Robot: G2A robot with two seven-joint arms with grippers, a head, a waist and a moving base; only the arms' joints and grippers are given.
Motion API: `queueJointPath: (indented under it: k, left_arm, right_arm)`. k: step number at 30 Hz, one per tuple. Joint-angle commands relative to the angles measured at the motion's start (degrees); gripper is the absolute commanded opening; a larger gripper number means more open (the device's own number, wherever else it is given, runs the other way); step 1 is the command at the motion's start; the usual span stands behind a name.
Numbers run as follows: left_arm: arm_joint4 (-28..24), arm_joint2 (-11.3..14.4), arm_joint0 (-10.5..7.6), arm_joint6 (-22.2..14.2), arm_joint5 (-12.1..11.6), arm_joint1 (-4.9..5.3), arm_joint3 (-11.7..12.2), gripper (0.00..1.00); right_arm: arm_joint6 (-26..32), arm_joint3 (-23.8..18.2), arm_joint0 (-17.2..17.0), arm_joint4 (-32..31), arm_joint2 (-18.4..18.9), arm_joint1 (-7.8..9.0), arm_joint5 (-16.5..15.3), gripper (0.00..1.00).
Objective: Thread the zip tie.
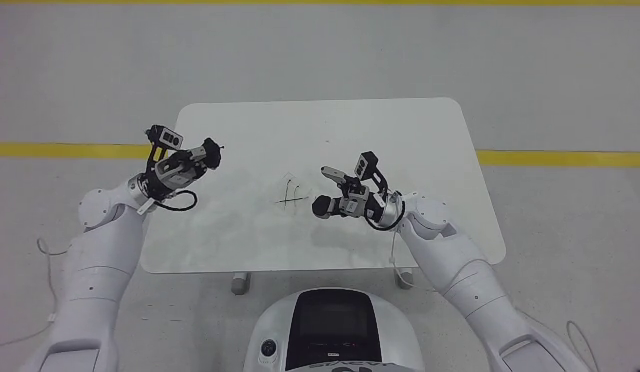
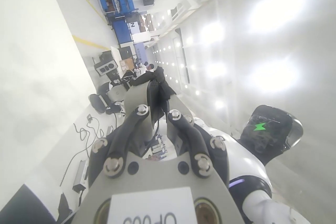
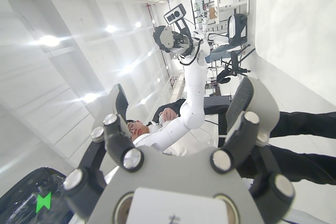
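**Zip tie flat on the table, both grippers off it**

Zip tie [image 1: 290, 194] lying loose near the middle of the white table [image 1: 400, 132], seen from above as thin dark strands crossing one another (too fine to tell head from tail). Touched by neither gripper.

Left gripper [image 1: 212, 150] up over the table's left edge, well apart from the zip tie, pointing in toward the table. Same left gripper [image 2: 158, 78] in its own wrist view: jaws pressed together, a black object held between them, sticking out past the tips. Left gripper [image 3: 162, 38] also caught by the right wrist camera, farther off, fingers together.

Right gripper [image 1: 322, 189] just to the right of the zip tie, near it but not in contact, turned on its side. Jaws spread wide in the top view, one finger toward the far edge and one toward the near edge. Right gripper [image 3: 181, 99] in its own wrist view: ribbed black pads [image 3: 240, 99] facing each other across a broad gap, nothing held there.
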Motion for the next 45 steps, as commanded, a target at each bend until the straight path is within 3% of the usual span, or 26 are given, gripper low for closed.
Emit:
queueJointPath:
  k: [1, 6, 8, 11, 15, 17, 25, 27, 32, 41, 45]
  left_arm:
    - [0.1, -0.7, 0.06, 0.0, 0.0, -0.21, -0.4, 0.00]
    - [0.1, -0.7, 0.06, 0.0, 0.0, -0.21, -0.4, 0.00]
    - [0.1, -0.7, 0.06, 0.0, 0.0, -0.21, -0.4, 0.00]
    - [0.1, -0.7, 0.06, 0.0, 0.0, -0.21, -0.4, 0.00]
    - [0.1, -0.7, 0.06, 0.0, 0.0, -0.21, -0.4, 0.00]
    - [0.1, -0.7, 0.06, 0.0, 0.0, -0.21, -0.4, 0.00]
    - [0.1, -0.7, 0.06, 0.0, 0.0, -0.21, -0.4, 0.00]
    - [0.1, -0.7, 0.06, 0.0, 0.0, -0.21, -0.4, 0.00]
    - [0.1, -0.7, 0.06, 0.0, 0.0, -0.21, -0.4, 0.00]
    - [0.1, -0.7, 0.06, 0.0, 0.0, -0.21, -0.4, 0.00]
    - [0.1, -0.7, 0.06, 0.0, 0.0, -0.21, -0.4, 0.00]
  right_arm:
    - [-1.4, -0.6, -0.1, -0.9, -0.1, 0.00, 0.0, 1.00]
    - [-9.4, -6.1, 2.0, -9.6, -4.0, -0.52, 4.4, 1.00]
    - [-14.8, -7.1, 4.3, -16.3, -7.0, -1.01, 8.5, 1.00]
    - [-23.0, -6.0, 8.4, -24.4, -12.1, -2.34, 16.9, 1.00]
    - [-27.9, -1.5, 13.1, -25.2, -17.5, -4.98, 22.1, 1.00]
    - [-31.3, 0.1, 14.7, -27.3, -19.0, -5.83, 21.9, 1.00]
    - [-31.9, 0.5, 14.9, -29.2, -19.8, -5.94, 22.9, 1.00]
    - [-31.5, 2.0, 16.1, -30.2, -21.1, -6.53, 22.9, 1.00]
    - [-31.9, 9.9, 21.7, -31.7, -26.2, -9.87, 22.9, 1.00]
    - [-31.7, 10.5, 21.9, -33.1, -26.9, -10.32, 22.9, 1.00]
    - [-29.9, 13.9, 24.5, -33.9, -28.7, -12.12, 22.9, 1.00]
